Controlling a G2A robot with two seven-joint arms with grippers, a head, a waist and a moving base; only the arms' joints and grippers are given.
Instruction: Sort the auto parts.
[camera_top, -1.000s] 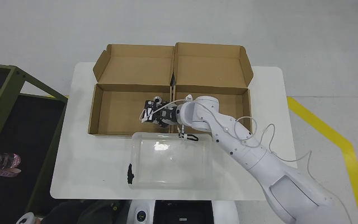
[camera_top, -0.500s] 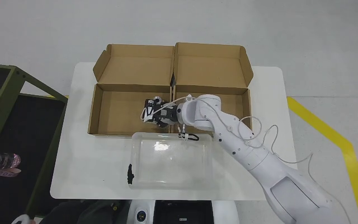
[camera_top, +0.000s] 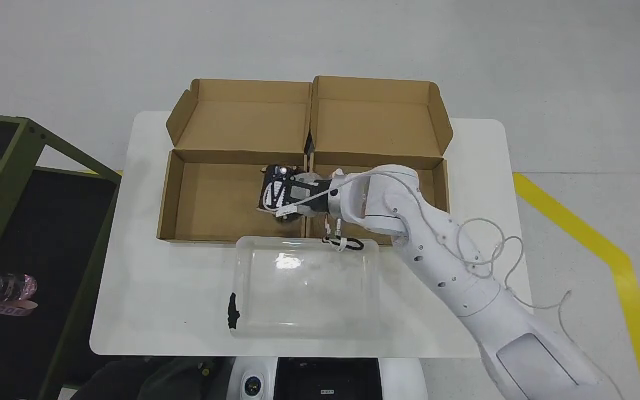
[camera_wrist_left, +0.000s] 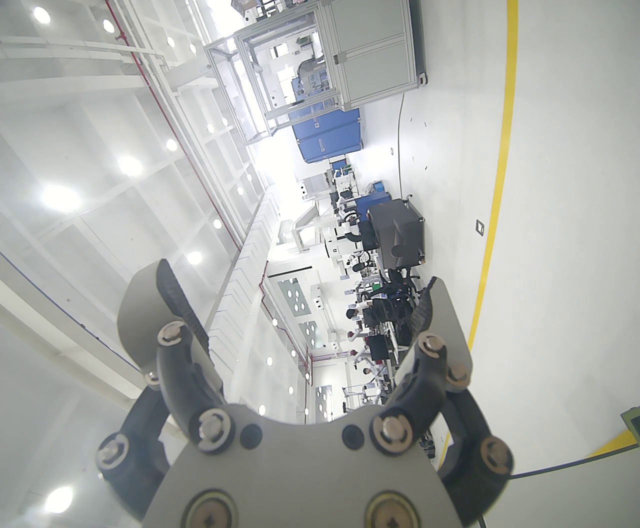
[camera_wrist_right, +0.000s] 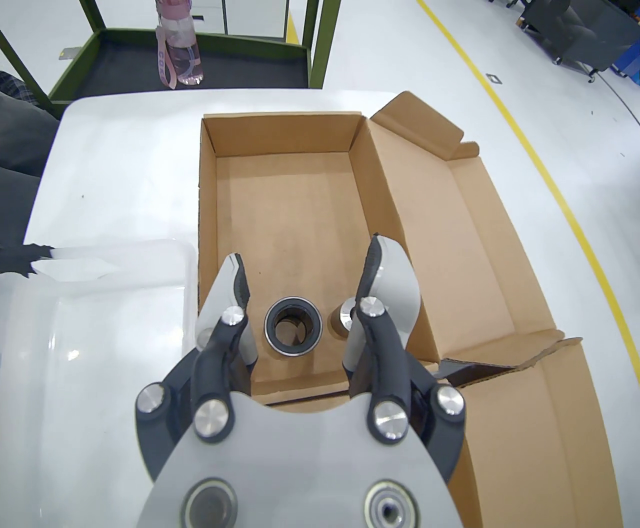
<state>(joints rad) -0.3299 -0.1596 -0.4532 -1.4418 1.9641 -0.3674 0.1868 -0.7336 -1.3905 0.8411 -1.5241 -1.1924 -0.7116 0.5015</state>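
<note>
A black ring-shaped part with a metal rim (camera_wrist_right: 292, 327) stands on the floor of the left cardboard box (camera_wrist_right: 280, 200), at its end nearest the second box. Beside it is a metal-topped cylindrical part (camera_wrist_right: 345, 315), half hidden behind one finger. My right gripper (camera_wrist_right: 306, 252) hangs open well above them, the ring seen between its fingers, holding nothing. From above, the right gripper (camera_top: 272, 192) covers both parts at the right end of the left box (camera_top: 210, 200). My left gripper (camera_wrist_left: 300, 290) is open, empty and pointed up at the room.
The right cardboard box (camera_top: 420, 180) adjoins the left one, both lids folded back. A clear plastic bin (camera_top: 305, 290) sits in front of the boxes, with a small black part (camera_top: 232, 310) at its left edge. A green cart (camera_wrist_right: 200, 75) carries a pink bottle (camera_wrist_right: 175, 55).
My right arm's wrist has turned and its gripper has shifted slightly toward the back of the left box, staying over the same end. The bin and boxes have not moved.
</note>
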